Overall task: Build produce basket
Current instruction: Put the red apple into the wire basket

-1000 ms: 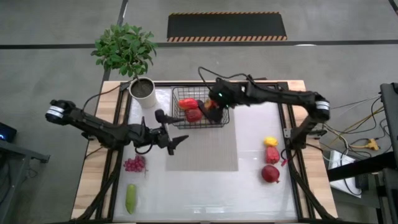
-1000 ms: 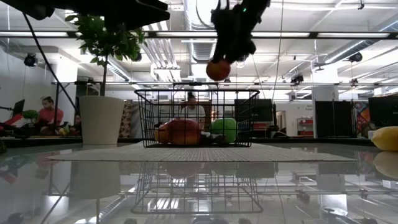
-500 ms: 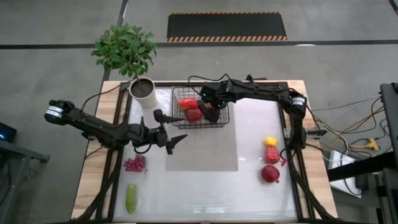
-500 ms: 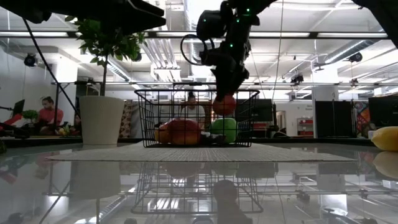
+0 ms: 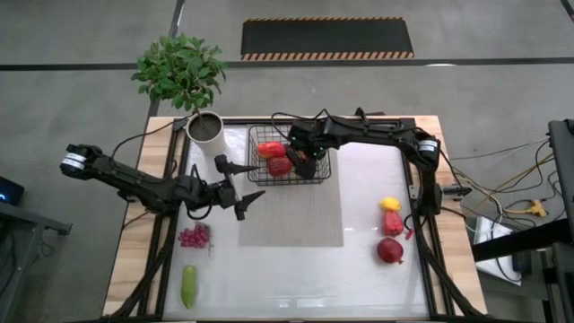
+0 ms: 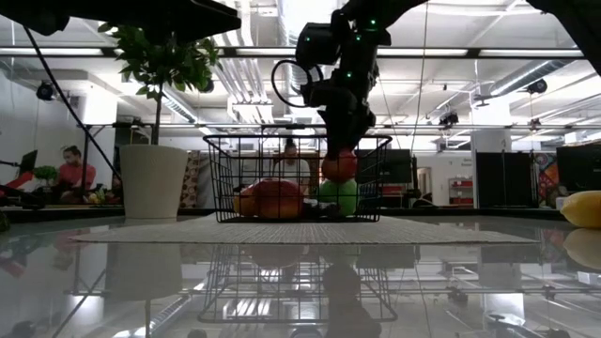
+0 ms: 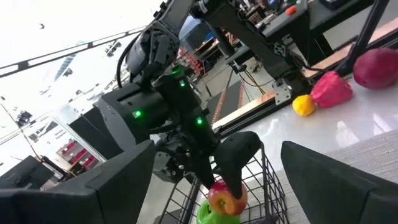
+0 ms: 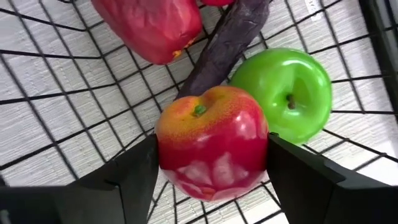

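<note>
STEP: place red apple in basket | RIGHT HAND: clamped on apple, low inside basket's right part, beside green apple | LEFT HAND: fingers apart, waiting left of basket | ADVICE: lower until seated, release fully, lift straight up clear of rim.

The basket is black wire mesh. In it lie a bright green apple, a red pepper and a dark purple eggplant. On the white tabletop lie purple grapes, a green cucumber and a yellow lemon.
</note>
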